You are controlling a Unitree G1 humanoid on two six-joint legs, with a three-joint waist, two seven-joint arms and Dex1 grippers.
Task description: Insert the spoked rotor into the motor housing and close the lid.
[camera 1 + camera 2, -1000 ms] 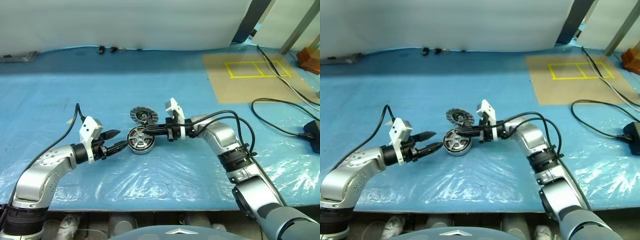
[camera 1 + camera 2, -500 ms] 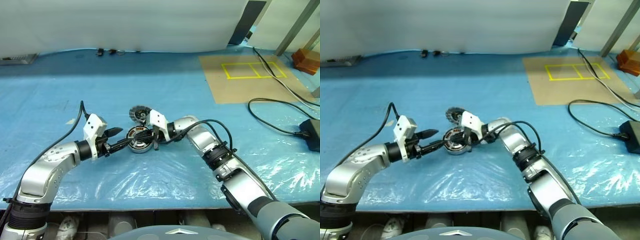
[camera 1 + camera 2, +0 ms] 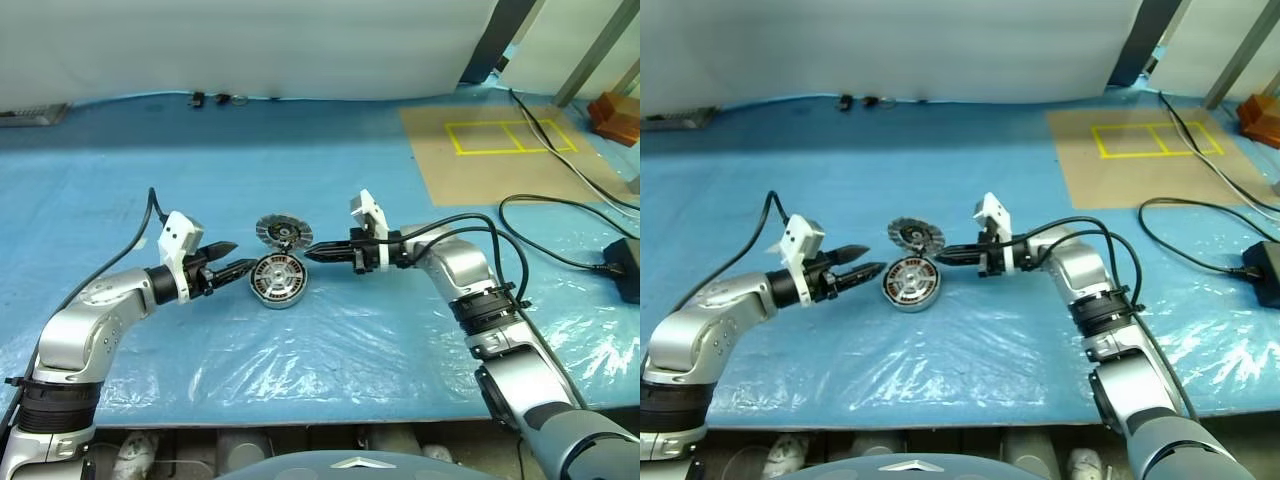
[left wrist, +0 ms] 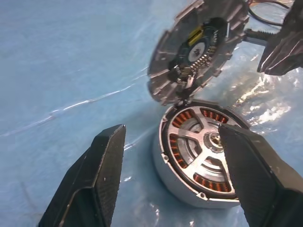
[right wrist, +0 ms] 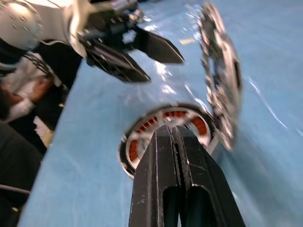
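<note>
On the table [image 3: 120, 180] in front of you, the motor housing [image 3: 279, 279] sits with the spoked rotor [image 4: 204, 152] in it. The lid [image 3: 283, 231] stands just behind the housing, tilted on edge and touching its rim. Your left gripper [image 3: 233, 268] is just left of the housing; your right gripper [image 3: 312, 254] is just to its right.

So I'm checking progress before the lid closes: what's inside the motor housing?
Inside the motor housing, a spoked rotor sits over copper windings that show between its spokes. What lies beneath the spokes and hub is partly covered. The lid stands tilted at its rim.
</note>
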